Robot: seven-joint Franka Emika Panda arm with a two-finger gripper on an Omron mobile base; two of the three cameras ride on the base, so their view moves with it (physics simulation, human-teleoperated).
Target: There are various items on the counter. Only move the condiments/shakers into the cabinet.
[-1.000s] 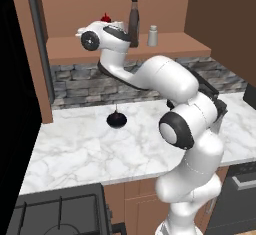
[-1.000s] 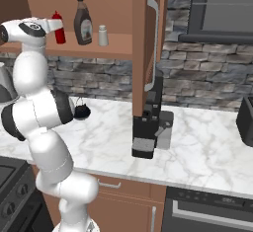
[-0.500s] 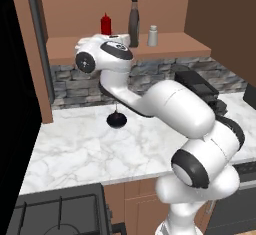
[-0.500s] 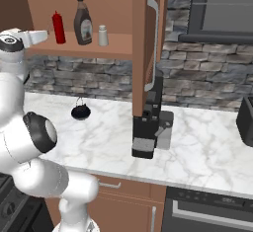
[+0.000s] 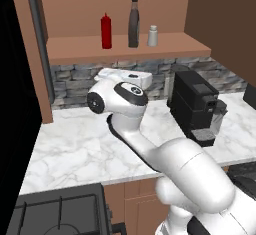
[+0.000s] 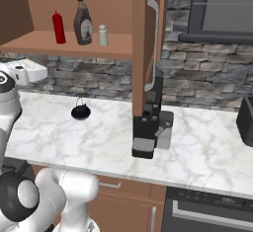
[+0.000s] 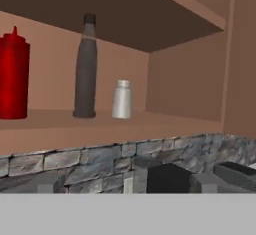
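On the brown cabinet shelf (image 6: 29, 42) stand the red squeeze bottle (image 5: 105, 31) (image 6: 59, 27) (image 7: 12, 79), the taller dark brown bottle (image 5: 133, 21) (image 6: 82, 21) (image 7: 86, 66) and the pale shaker (image 5: 152, 36) (image 6: 103, 35) (image 7: 121, 99), all upright. The round black object (image 6: 80, 111) with a thin stem rests on the marble counter (image 6: 197, 147). My gripper (image 7: 128, 184) hangs below the shelf, facing it. It is open, its fingertips (image 7: 50, 184) far apart at the bottom edge with nothing between them. My white hand (image 5: 125, 75) (image 6: 28, 71) hovers over the counter.
A black coffee machine (image 5: 195, 106) (image 6: 150, 127) stands on the counter right of my arm. The cabinet door (image 6: 147, 43) hangs open above it. A black stove top (image 5: 55, 214) lies at the front left. A dark toaster (image 6: 245, 117) sits far right.
My arm has drawn back from the shelf and sunk below it, swinging over the counter. The three bottles have stayed on the shelf.
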